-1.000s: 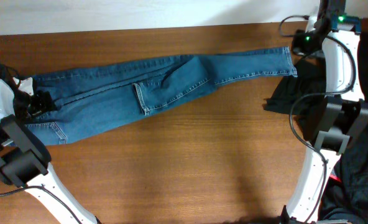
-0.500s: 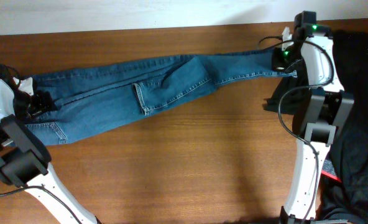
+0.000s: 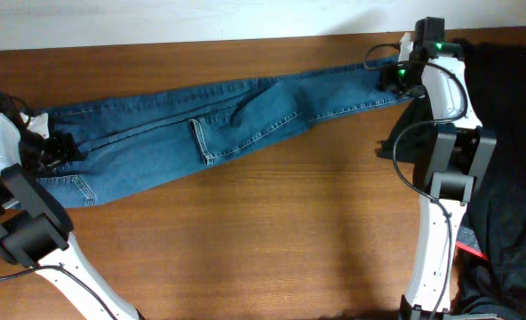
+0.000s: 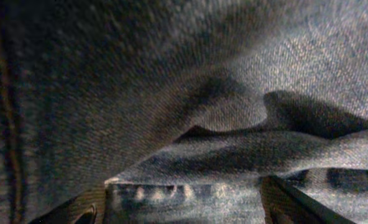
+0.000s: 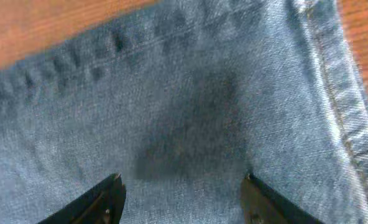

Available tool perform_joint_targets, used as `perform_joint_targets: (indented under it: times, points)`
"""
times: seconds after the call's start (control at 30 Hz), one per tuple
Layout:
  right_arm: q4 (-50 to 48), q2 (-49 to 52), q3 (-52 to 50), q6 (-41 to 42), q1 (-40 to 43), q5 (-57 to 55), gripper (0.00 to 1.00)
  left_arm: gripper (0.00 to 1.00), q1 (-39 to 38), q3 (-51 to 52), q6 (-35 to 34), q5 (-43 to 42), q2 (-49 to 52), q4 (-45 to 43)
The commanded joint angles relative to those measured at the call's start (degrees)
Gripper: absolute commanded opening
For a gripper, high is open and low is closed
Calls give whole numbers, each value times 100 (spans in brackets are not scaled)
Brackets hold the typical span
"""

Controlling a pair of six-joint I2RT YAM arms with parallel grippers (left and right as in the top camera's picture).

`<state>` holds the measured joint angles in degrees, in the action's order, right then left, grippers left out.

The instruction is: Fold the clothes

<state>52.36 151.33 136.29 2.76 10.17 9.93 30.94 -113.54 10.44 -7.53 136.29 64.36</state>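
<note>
Bright, even overhead, faint sheen on the table (image 3: 290,231). Dim and grainy at left wrist; motion-blurred at right wrist, with dark shadow on the jeans (image 5: 184,124).

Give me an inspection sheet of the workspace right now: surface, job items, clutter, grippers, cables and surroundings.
Surface: wooden table, bare brown wood along the near side.
Job's things: jeans spread full length across the far side, one leg folded back on itself, waist by the left arm, one hem by the right arm, the other mid-jeans.
Clutter: dark cloth heaped at the right edge.
Grippers: left gripper open over the waist denim; right gripper open over a leg hem.
Cables: black cable looping beside the right arm.
Surroundings: pale wall behind the table.
</note>
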Motion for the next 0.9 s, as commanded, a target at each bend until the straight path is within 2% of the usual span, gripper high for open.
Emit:
perform_joint_targets:
  times: [0.0,0.3,0.37,0.5,0.63,0.87]
  points:
    - [-142,431,-59,223,44,-343,67,79,17,114,-31,-22,140,109]
    - [442,-22,313,151,-9,-247,78,79,17,114,-28,-22,140,105]
    - [643,-275,597,-155,-72,-63,81,79,17,114,-31,-22,140,107]
    - [1379,-752,1379,-909,-372,391,80,80,17,114,-31,-22,140,109]
    - [2326,-1012,2006,-1764,-1021,610,80,81,17,114,-33,-22,140,107]
    - [2885,-1005,1945,-2024,-2494,579,82,84,17,114,-33,-24,140,109]
